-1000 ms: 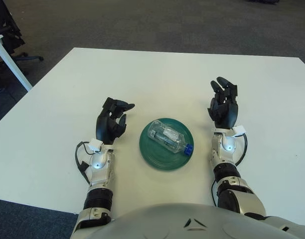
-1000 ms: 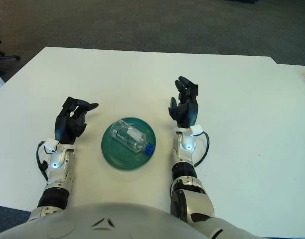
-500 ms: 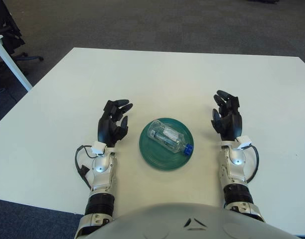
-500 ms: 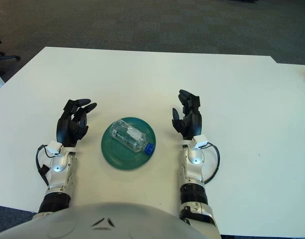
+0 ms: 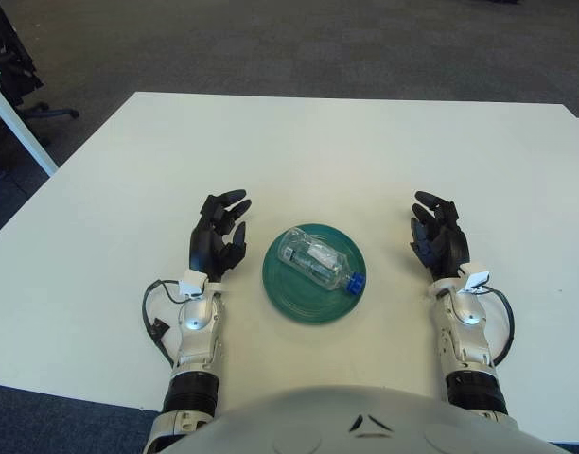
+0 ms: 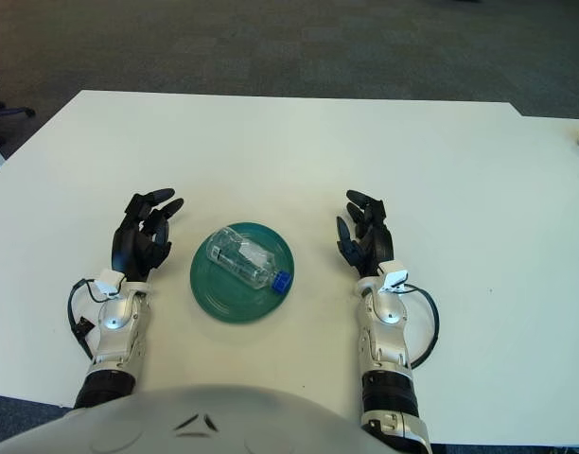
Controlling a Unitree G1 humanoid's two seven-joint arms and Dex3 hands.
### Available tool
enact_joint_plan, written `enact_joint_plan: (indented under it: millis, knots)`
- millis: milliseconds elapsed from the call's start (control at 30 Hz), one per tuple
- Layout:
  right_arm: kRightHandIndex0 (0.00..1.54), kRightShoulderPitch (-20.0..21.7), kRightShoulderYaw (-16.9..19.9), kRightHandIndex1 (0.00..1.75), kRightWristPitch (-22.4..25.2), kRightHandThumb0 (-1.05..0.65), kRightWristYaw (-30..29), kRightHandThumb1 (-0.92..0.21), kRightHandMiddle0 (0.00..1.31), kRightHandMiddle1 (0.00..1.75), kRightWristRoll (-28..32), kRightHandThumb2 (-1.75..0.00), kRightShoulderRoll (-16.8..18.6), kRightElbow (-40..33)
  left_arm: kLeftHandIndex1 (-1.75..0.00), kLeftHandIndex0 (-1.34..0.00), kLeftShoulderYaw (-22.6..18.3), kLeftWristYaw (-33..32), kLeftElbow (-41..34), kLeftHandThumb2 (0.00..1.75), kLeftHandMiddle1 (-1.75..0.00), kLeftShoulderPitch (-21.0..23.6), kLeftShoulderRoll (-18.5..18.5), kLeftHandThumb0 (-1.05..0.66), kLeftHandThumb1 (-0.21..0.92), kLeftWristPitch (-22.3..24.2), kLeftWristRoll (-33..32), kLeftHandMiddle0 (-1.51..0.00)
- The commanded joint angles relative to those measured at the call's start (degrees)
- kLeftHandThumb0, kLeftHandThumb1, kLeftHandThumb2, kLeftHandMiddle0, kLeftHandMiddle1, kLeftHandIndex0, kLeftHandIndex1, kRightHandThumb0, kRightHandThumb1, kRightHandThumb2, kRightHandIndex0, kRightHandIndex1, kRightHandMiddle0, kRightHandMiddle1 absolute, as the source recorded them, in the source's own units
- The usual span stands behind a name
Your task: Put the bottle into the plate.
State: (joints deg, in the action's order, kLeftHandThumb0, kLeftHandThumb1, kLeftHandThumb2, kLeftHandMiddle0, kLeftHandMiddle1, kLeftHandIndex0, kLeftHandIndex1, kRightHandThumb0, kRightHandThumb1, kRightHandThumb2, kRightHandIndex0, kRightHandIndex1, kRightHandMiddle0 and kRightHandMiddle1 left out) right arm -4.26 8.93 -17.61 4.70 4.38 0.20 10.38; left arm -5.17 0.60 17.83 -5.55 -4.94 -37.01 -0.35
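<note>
A clear plastic bottle (image 5: 313, 259) with a blue cap lies on its side inside the dark green plate (image 5: 286, 292), cap toward the lower right. My left hand (image 5: 218, 232) is just left of the plate, fingers spread and holding nothing. My right hand (image 5: 437, 237) is to the right of the plate, a short gap away, fingers relaxed and empty. Both hands are apart from the bottle and the plate.
The white table (image 5: 318, 151) stretches far behind the plate. Dark carpet lies beyond its far edge. A white table leg (image 5: 20, 118) and an office chair base (image 5: 39, 109) stand at the far left.
The right hand has moved lower and shifted right, away from the plate. The bottle and plate have not moved.
</note>
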Motion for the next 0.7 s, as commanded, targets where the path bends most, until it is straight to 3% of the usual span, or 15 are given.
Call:
enact_joint_plan:
  millis: [0, 667]
  knots:
    - [0.4, -0.6, -0.6, 0.53, 2.4, -0.54, -0.4, -0.92, 0.06, 1.0, 0.4, -0.44, 0.0, -2.0, -0.85, -0.31, 0.9, -1.0, 1.8, 0.45, -0.33, -3.4, -1.0, -0.62, 0.92, 0.9, 0.6, -0.57]
    - [0.44, -0.6, -1.2, 0.48, 7.4, -0.52, -0.5, -0.92, 0.11, 1.06, 1.9, -0.47, -0.4, -3.2, -0.77, -0.23, 1.9, -2.9, -0.4, 0.45, -0.17, -4.1, -2.0, -0.63, 0.92, 4.1, 0.3, -0.55]
